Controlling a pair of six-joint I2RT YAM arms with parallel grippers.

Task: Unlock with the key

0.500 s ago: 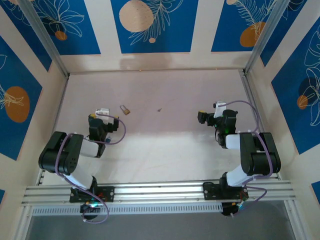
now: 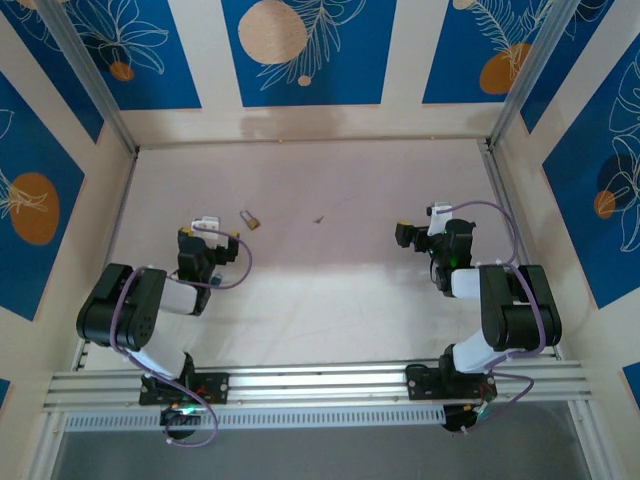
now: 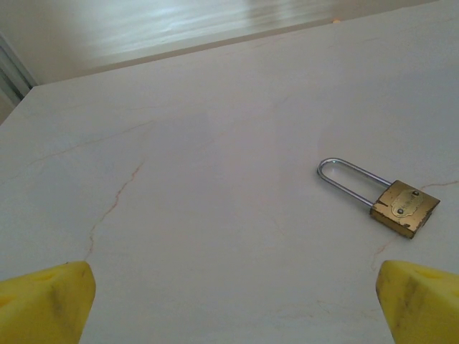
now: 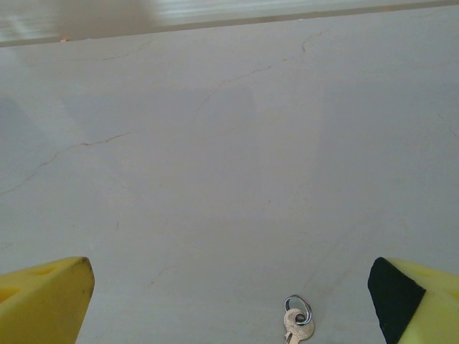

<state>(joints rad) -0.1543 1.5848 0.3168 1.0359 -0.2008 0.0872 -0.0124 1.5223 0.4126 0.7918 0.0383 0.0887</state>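
Where the pale table (image 2: 300,290) extends ahead of the two arm bases, the key (image 2: 319,219) lies flat on the surface. It is near the middle of the table and toward the far side. The key is well apart from both arms and touches nothing but the table. In the right wrist view, the key appears at the bottom edge with a small metal ring at its head. It lies between the two yellow fingertips (image 4: 46,301) and contacts neither.

The right gripper (image 2: 402,235) hangs low over the right half of the table. Its jaws are spread wide and hold nothing.

The left gripper (image 2: 203,232) hangs low over the left half of the table. Its jaws are likewise spread wide and empty, with one fingertip in each lower corner of the left wrist view.

A brass padlock (image 3: 403,208) with a silver shackle lies flat on the table. It is near the left gripper, ahead of it and to its right, and does not touch it. In the top view, the padlock lies to the left of the key, with bare table between them.
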